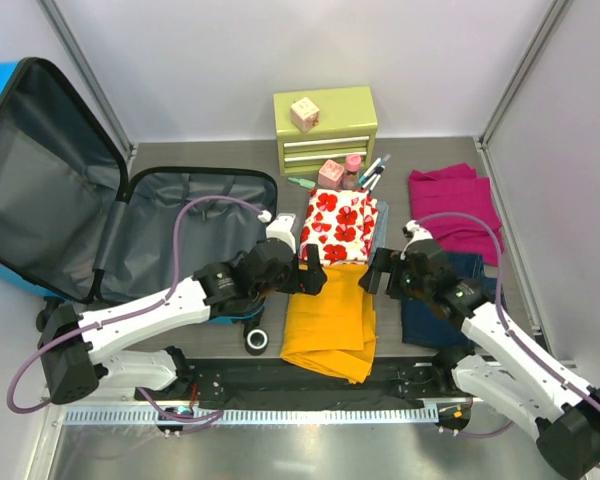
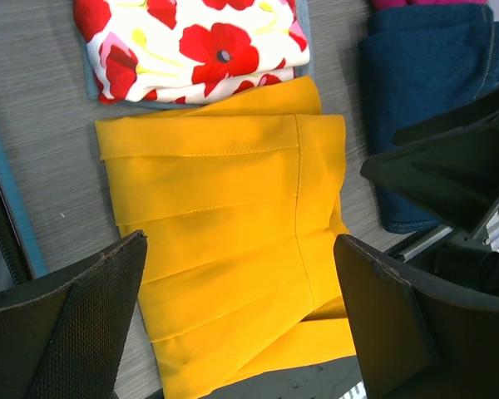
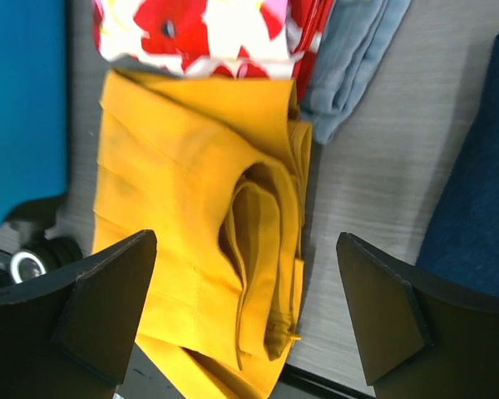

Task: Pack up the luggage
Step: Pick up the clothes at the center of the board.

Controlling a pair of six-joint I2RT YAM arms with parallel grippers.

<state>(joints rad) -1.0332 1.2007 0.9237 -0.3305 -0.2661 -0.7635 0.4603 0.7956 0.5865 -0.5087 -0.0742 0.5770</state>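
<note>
At the near edge of the table (image 1: pixel 160 160) the two arms reach inward toward each other over a folded yellow garment (image 1: pixel 330 315). The left gripper (image 1: pixel 310 270) hangs above the garment's left side with its jaws spread wide and nothing between them; the right gripper (image 1: pixel 377 270) faces it from the other side, jaws likewise wide apart and holding nothing. In both wrist views the fingers frame the yellow cloth from above, and no fingertip touches it. Just right of the garment, partly under the right arm, lies a folded dark blue denim piece (image 1: pixel 420 325). Touching the garment's far edge is a folded floral cloth (image 1: pixel 338 225), white with red poppies, resting on a pale blue fabric (image 3: pixel 358 58). To the left stands the luggage (image 1: pixel 180 200), open, its grey-lined base flat on the table beside the left arm and its lid propped up against the left wall, blue shell showing at the edges. Farther right lies a magenta cloth (image 1: pixel 455 205). At the back sits a green drawer chest (image 1: pixel 325 130) with a pink cube (image 1: pixel 303 113) on top.
</note>
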